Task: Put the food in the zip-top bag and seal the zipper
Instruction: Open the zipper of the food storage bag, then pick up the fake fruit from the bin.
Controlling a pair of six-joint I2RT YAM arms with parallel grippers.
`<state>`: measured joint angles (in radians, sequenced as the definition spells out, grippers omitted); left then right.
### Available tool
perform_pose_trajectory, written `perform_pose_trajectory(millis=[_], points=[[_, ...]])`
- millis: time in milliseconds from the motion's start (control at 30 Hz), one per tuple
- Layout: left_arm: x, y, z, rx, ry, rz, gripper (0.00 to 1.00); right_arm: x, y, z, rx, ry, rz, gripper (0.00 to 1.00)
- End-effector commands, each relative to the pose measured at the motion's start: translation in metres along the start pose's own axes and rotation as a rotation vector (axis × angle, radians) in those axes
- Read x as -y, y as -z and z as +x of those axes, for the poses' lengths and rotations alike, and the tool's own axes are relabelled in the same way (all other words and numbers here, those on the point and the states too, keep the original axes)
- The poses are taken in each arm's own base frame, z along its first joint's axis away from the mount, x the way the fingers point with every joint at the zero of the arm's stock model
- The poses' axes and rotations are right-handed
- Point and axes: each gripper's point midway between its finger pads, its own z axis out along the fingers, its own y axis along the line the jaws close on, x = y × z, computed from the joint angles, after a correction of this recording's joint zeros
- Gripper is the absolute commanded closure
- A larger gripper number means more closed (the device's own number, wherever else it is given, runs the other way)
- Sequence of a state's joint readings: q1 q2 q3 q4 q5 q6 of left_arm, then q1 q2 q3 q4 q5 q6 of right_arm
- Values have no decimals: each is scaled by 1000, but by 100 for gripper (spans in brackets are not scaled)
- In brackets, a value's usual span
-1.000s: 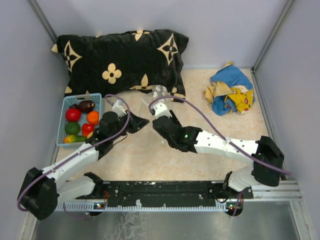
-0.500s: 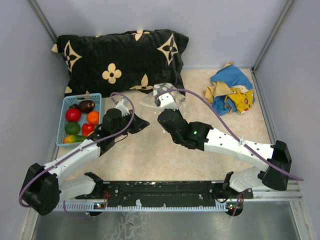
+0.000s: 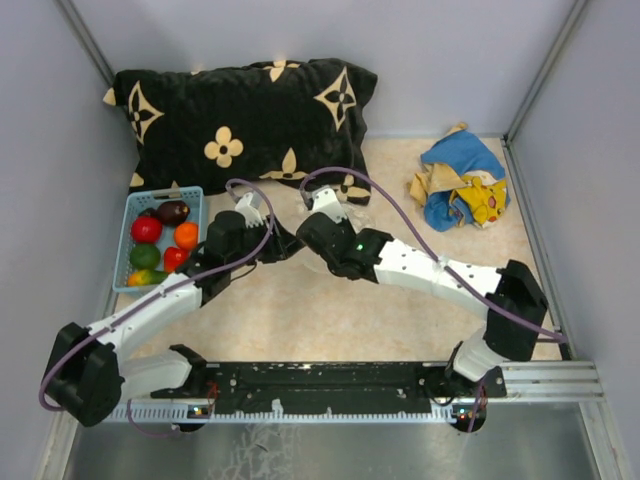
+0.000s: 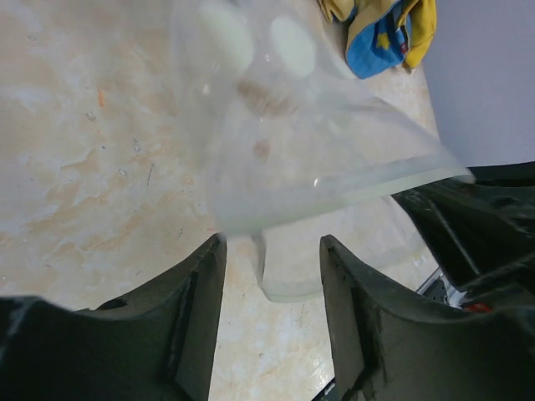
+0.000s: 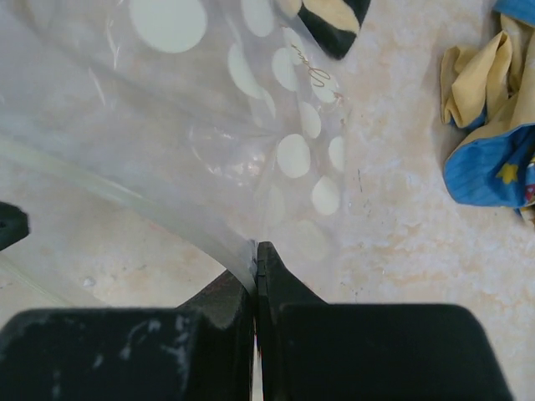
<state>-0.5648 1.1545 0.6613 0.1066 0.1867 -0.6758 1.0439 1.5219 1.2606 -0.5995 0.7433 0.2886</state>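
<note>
Right gripper (image 5: pixel 255 251): fingers together, clamped on edge of zip-top bag (image 5: pixel 209 125). Compared with half a second ago, right wrist has shifted left and higher in top view, toward pillow (image 3: pixel 240 120). Bag has come with it, now at frame centre.
Left gripper (image 4: pixel 272 251): fingers apart, opening beside bag. Zipper (image 4: pixel 359 188) just ahead of tips.
Food (image 3: pixel 160 240): unchanged, in basket (image 3: pixel 165 191) at left edge.

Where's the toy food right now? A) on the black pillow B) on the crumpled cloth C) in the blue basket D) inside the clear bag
C: the toy food all sits in the blue basket, while the clear bag pinched in the right gripper looks empty.
</note>
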Motion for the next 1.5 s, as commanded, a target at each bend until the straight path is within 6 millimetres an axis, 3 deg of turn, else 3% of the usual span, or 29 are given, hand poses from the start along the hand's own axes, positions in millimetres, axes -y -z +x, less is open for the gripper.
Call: perform_pose_trajectory(millis=[0, 200, 367, 533, 733, 1000, 1133, 1300, 1467], points=[[0, 12, -19, 72, -40, -33, 39, -4, -4, -26, 6, -124, -25, 100], [-19, 32, -27, 108, -78, -159, 20, -19, -21, -32, -24, -158, -60, 100], [-42, 59, -39, 166, -94, -308, 13, -38, -29, -42, -5, -218, -110, 100], [-84, 91, -60, 212, -114, -499, 11, -48, -29, -54, 27, -290, -149, 100], [-146, 130, -100, 266, -67, -685, 12, -48, -36, -55, 29, -309, -155, 100], [-217, 157, -122, 236, -15, -900, 11, -45, -45, -48, 25, -292, -124, 100], [-242, 157, -115, 189, 29, -973, 9, -47, -48, -44, 23, -288, -130, 100], [-276, 172, -94, 140, 55, -1128, 11, -50, -51, -41, 29, -281, -139, 100], [-292, 173, -88, 98, 75, -1164, 18, -52, -56, -34, 17, -271, -137, 100]])
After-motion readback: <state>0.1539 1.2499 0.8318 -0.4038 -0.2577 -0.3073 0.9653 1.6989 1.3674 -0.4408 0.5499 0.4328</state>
